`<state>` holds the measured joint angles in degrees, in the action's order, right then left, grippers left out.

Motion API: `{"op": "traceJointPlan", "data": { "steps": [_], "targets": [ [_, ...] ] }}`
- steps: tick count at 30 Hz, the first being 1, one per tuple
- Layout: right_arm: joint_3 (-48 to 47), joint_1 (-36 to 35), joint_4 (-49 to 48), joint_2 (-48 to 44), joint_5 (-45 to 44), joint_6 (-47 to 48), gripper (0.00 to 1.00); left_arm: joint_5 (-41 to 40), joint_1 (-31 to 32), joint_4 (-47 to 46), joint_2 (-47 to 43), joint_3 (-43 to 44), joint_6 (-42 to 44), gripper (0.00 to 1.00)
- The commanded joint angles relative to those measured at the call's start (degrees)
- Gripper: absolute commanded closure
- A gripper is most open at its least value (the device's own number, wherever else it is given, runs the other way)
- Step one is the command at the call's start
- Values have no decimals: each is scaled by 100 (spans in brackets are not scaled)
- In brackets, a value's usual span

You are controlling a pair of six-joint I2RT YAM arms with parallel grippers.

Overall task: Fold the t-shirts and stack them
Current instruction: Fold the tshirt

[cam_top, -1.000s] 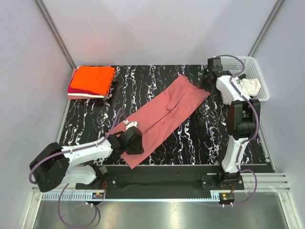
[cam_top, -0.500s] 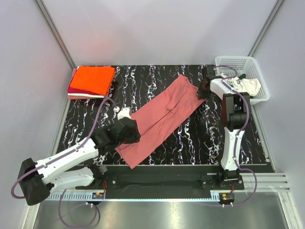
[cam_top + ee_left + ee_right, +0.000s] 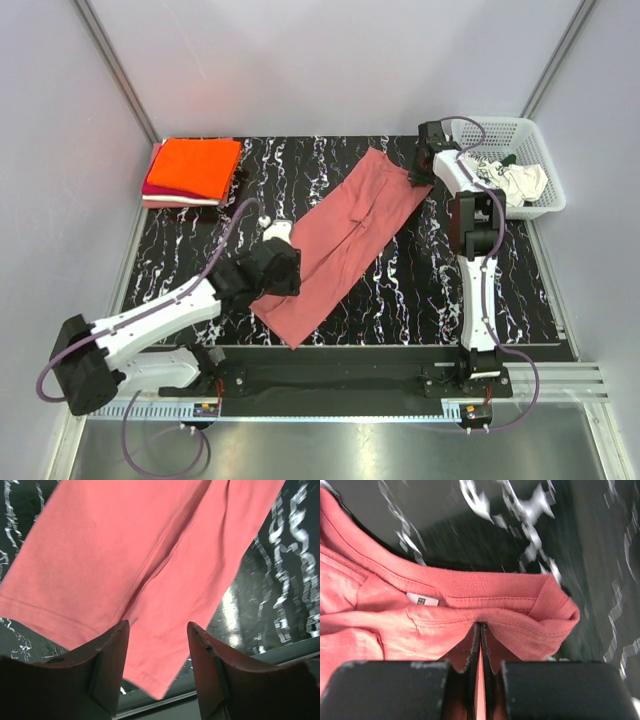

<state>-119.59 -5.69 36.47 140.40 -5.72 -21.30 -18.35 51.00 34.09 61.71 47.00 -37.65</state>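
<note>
My right end effector [image 3: 480, 630] pinches the rose-red t-shirt [image 3: 340, 240] by its collar; my left end effector [image 3: 157, 630] is spread over its hem. The stacked t-shirts [image 3: 195, 168] beyond it are done. This one and the white t-shirt [image 3: 525, 182] remain.

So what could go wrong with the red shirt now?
The right fingers pinch only a small bit of the shirt at its collar, so it might slip out. The left fingers are open above the hem, holding nothing, so a pull could drag that end crooked.
</note>
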Motion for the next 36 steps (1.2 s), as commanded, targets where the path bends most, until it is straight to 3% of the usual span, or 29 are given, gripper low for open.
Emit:
{"op": "traceJointPlan", "data": {
  "steps": [1,10,17,23,30,36],
  "targets": [
    [-1009,-19,342,637,123,267,92,480,6,-279,532,186,416,46],
    [-3068,7,757,1745,396,-23,93,1280,50,-947,1824,221,601,55],
    [-3395,51,361,1798,563,20,94,1360,647,-1290,3039,564,513,59],
    [-3097,77,343,1219,702,82,88,1229,867,-1352,3461,670,259,60],
    [-2202,68,335,-352,1003,-41,69,1325,1201,-1501,3716,792,-339,60],
    [-980,77,352,-1093,871,-487,73,1334,1500,-1685,3778,1003,-603,60]
  ]
}}
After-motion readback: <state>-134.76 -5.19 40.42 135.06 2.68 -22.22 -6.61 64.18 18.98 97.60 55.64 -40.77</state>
